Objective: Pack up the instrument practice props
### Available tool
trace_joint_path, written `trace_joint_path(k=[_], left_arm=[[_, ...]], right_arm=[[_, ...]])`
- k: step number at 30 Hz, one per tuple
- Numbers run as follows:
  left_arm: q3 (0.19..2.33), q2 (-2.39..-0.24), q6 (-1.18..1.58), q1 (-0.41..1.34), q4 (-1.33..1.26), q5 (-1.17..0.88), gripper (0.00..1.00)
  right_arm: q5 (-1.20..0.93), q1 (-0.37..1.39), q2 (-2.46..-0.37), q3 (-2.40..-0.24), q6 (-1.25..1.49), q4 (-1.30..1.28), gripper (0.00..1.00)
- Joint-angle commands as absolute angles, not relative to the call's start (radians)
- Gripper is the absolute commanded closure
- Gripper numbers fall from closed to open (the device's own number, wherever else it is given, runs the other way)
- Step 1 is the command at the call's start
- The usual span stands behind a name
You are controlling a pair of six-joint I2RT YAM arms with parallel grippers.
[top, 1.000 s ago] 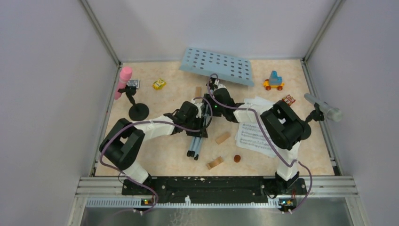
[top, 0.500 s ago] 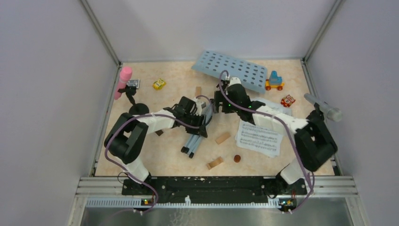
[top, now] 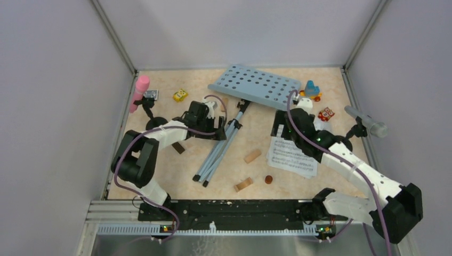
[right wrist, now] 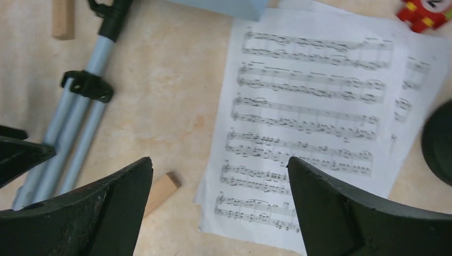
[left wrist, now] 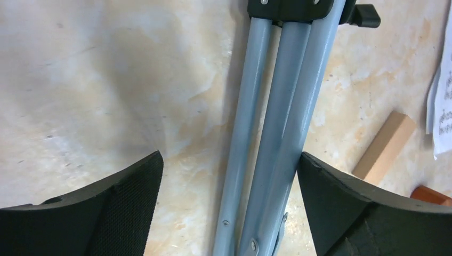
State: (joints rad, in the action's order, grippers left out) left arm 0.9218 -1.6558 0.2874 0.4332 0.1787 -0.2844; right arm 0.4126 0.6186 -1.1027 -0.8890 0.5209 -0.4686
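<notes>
Both my jaws just popped wide off the music stand [top: 256, 85]. It's flat on the table [top: 288, 188] now, and the sheets [right wrist: 314, 128] are still unpacked.

We see the rack [top: 255, 86] lying at the back of the table [top: 176, 178], with its legs [top: 218, 152] reaching toward us in the middle. The music pages [top: 292, 156] lie right of the legs. A block [top: 252, 156] sits between them. One microphone [top: 140, 92] stands far left, a second microphone [top: 366, 121] far right.
</notes>
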Motion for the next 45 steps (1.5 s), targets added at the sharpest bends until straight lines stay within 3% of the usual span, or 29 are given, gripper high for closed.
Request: trace_joint_path(k=[1, 11, 18, 22, 24, 29, 38, 43, 45], left_arm=[[0.923, -1.573, 0.293, 0.42, 0.121, -0.169, 0.01], [0.945, -1.277, 0.295, 0.417, 0.202, -0.132, 0.01], [0.881, -1.069, 0.253, 0.417, 0.197, -0.263, 0.01], [0.834, -0.972, 0.209, 0.417, 0.196, -0.335, 0.01], [0.819, -0.937, 0.191, 0.417, 0.213, -0.342, 0.01], [0.78, -0.876, 0.155, 0.417, 0.23, -0.354, 0.01], [0.714, -0.825, 0.136, 0.417, 0.187, -0.355, 0.01], [0.708, -0.805, 0.108, 0.417, 0.202, -0.333, 0.01], [0.705, -0.797, 0.1, 0.416, 0.202, -0.33, 0.01]], right_arm=[[0.608, 0.597, -0.956, -0.792, 0.684, -0.551, 0.04], [1.018, 0.554, -0.862, -0.673, 0.982, -0.663, 0.05], [1.314, 0.53, -0.866, -0.638, 1.13, -0.674, 0.07], [1.366, 0.409, -0.895, -0.625, 1.173, -0.691, 0.08], [1.328, 0.323, -0.888, -0.591, 1.07, -0.583, 0.08], [1.148, 0.151, -0.802, -0.427, 0.59, -0.034, 0.1], [0.973, -0.064, -0.954, -0.433, 0.416, 0.265, 0.23], [1.0, -0.072, -1.045, -0.447, 0.348, 0.382, 0.46], [0.994, -0.072, -1.059, -0.454, 0.351, 0.382, 0.59]])
